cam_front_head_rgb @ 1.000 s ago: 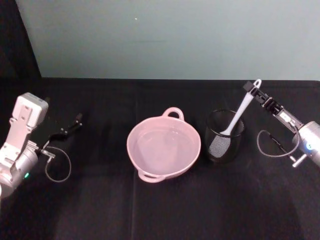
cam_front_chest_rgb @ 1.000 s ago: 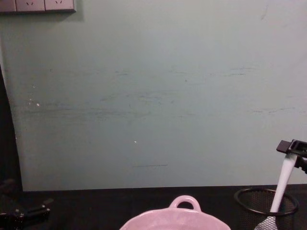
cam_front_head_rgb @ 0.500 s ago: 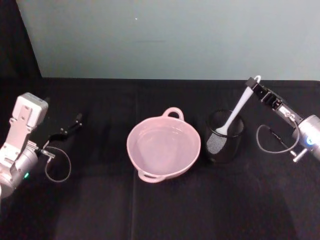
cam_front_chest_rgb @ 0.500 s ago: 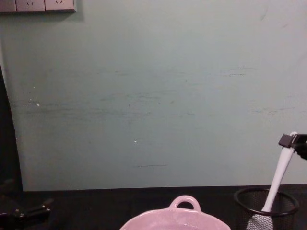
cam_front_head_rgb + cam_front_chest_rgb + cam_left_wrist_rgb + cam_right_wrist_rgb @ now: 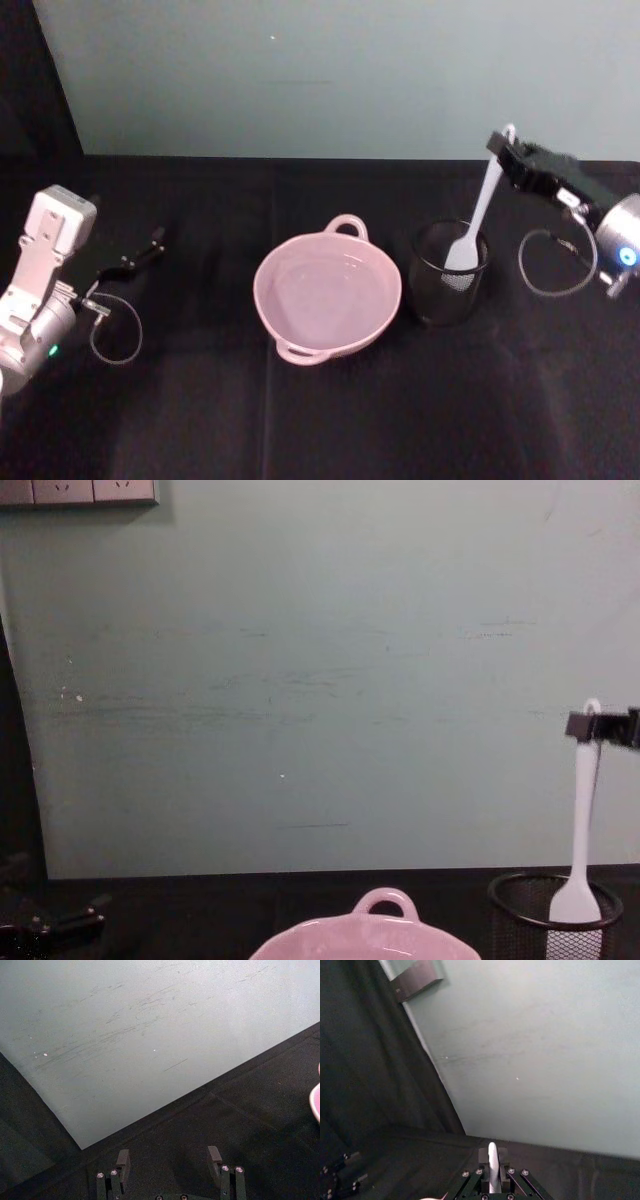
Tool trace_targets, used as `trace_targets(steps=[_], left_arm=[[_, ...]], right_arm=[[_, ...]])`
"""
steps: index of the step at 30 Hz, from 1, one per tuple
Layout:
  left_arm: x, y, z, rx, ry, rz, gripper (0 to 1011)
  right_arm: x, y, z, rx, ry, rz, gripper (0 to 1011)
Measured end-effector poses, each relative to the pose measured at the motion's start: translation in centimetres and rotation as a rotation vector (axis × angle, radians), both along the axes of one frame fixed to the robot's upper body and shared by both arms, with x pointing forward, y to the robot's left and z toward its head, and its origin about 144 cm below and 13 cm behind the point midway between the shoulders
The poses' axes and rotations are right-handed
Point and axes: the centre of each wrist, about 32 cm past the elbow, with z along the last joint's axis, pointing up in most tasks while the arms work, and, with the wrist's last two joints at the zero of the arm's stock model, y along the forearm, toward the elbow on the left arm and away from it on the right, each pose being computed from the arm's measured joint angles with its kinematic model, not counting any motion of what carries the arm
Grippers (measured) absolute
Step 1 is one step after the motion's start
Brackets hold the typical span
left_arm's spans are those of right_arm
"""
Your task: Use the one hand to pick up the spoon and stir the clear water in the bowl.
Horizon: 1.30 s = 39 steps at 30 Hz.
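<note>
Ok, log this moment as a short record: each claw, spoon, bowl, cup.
right claw: shut on the spoon's handle end, above the cup
left claw: open, parked at the table's left
spoon: near upright, head low in the cup's mouth
cup: black mesh, right of the bowl
bowl: pink, mid-table, holds water
stirring: not yet begun

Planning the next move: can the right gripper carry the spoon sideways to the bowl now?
Probably not. The right gripper holds the spoon by its handle end, but the head sits inside the mesh cup, whose rim blocks the way to the bowl.
</note>
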Motion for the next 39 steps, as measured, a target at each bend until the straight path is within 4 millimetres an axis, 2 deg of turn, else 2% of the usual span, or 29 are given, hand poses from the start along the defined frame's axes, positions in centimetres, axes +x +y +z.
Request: trace_targets(steps=[2,9,16,21,39], left_arm=[[0.0,0.0,0.0,0.000,0.000,0.000,1011],[0.0,0.0,0.0,0.000,0.000,0.000,1011],[0.0,0.0,0.0,0.000,0.000,0.000,1011],[0.0,0.0,0.0,0.000,0.000,0.000,1011],[0.0,0.0,0.0,0.000,0.000,0.000,1011]], right_arm=[[0.0,0.3,1.6,-0.057,-0.041,0.014,117],[0.1,1.0,5.0,-0.117,-0.122,0.046,116],[0.0,1.7,7.3,-0.123,-0.194,0.077,116],[0.0,2.1,8.0,-0.110,-0.210,0.091,117],[0.1,2.0,7.8,-0.113,-0.203,0.089,117]])
